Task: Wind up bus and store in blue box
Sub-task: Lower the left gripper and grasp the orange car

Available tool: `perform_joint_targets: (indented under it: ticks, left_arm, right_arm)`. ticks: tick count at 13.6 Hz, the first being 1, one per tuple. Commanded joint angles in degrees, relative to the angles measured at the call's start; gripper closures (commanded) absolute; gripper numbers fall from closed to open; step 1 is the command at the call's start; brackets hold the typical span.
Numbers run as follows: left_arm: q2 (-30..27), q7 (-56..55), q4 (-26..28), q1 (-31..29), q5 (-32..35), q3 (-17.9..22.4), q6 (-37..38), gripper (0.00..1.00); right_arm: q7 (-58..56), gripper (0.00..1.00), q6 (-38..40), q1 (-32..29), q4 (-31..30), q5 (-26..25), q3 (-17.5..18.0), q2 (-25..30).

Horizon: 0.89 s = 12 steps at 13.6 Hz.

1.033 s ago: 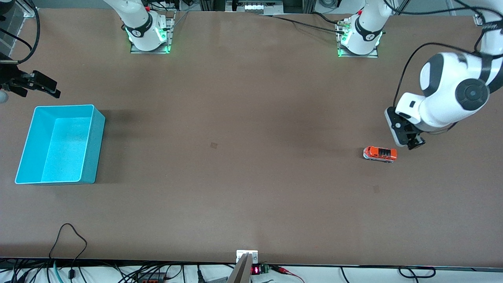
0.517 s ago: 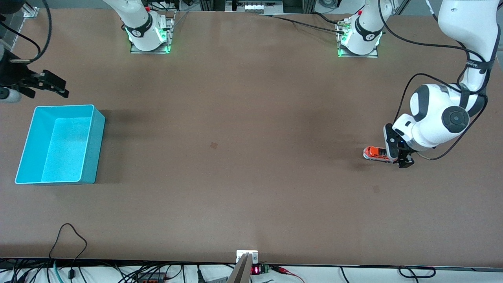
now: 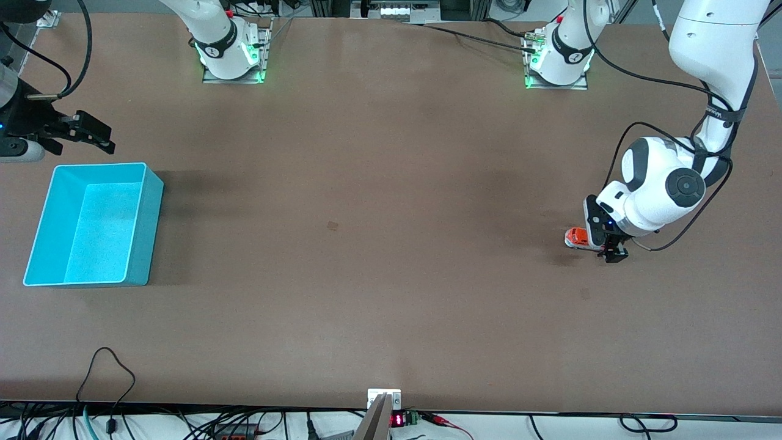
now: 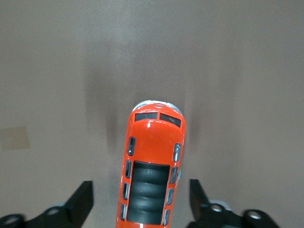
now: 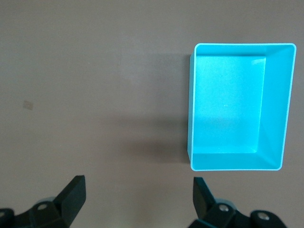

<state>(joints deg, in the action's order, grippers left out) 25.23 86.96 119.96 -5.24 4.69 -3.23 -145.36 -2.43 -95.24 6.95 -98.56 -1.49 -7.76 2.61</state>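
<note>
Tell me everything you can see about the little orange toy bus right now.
The bus is a small glossy orange toy, plastic by its look, with a dark ribbed roof panel, small side windows, a dark windscreen and a silver-grey front edge. It sits upright on the brown table toward the left arm's end. The left gripper is down around its rear half, one finger on each side; gaps show, so nothing is seen touching it except the table.

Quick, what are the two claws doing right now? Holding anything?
Left gripper: jaws open either side of the bus, not gripping it yet.
Right gripper: jaws open, empty, beside the box.
</note>
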Motion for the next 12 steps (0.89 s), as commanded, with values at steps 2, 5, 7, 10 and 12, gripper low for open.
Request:
perform_joint_targets:
  ticks: [2,5,7,10,12]
  left_arm:
    - [0.2,0.7,0.7,-0.3,0.8,-0.4,-1.0,0.57]
    - [0.2,-0.3,0.6,-0.1,0.3,-0.4,-0.4,0.69]
    - [0.3,-2.3,0.6,0.0,0.2,-0.4,-0.1,0.72]
    - [0.4,-3.7,0.5,-0.1,0.2,-0.4,0.1,0.72]
    - [0.9,-4.1,0.5,-0.1,0.2,-0.3,0.1,0.72]
  right_arm:
    - [0.2,0.00,0.6,0.1,0.9,-4.0,0.1,2.9]
    - [0.8,0.00,0.0,0.4,1.2,-3.1,0.3,-0.4]
    - [0.9,0.00,-1.2,0.6,1.5,-3.0,0.6,-0.1]
    - [1.0,0.00,-1.9,0.8,2.6,-2.9,0.6,-0.5]
    - [1.0,0.00,-1.5,0.5,2.6,-2.9,0.4,-0.5]
